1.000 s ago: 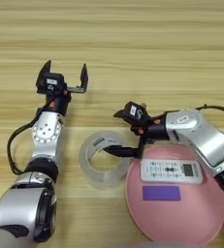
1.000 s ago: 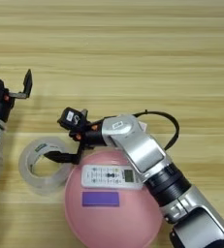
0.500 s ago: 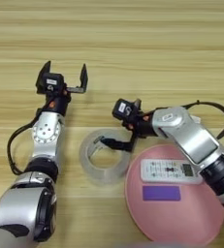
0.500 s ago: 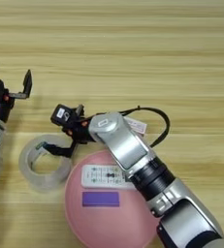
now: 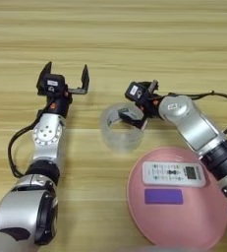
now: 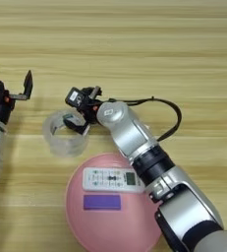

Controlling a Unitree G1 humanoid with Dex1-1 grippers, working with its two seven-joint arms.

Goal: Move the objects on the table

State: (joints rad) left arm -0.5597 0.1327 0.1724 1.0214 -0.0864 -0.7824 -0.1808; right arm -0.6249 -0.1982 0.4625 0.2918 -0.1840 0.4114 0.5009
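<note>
A wide clear tape roll (image 5: pixel 120 133) stands on the table (image 5: pixel 134 39) just above a large pink plate (image 5: pixel 184 224). My right gripper (image 5: pixel 134 118) reaches in from the right and is shut on the roll's right wall, one black finger inside the ring. On the plate lie a white remote (image 5: pixel 174 173) and, below it, a purple card (image 5: pixel 163 196). My left gripper (image 5: pixel 66 81) rests open at the upper left, apart from all of them, with nothing between its fingers.
A black cable (image 6: pixel 171 115) loops out from the right forearm over the wood above the plate. The left arm (image 5: pixel 43 147) lies along the left side of the table.
My right gripper has moved up and away from the plate, taking the tape roll with it. The plate, remote, card and left arm have stayed in place.
</note>
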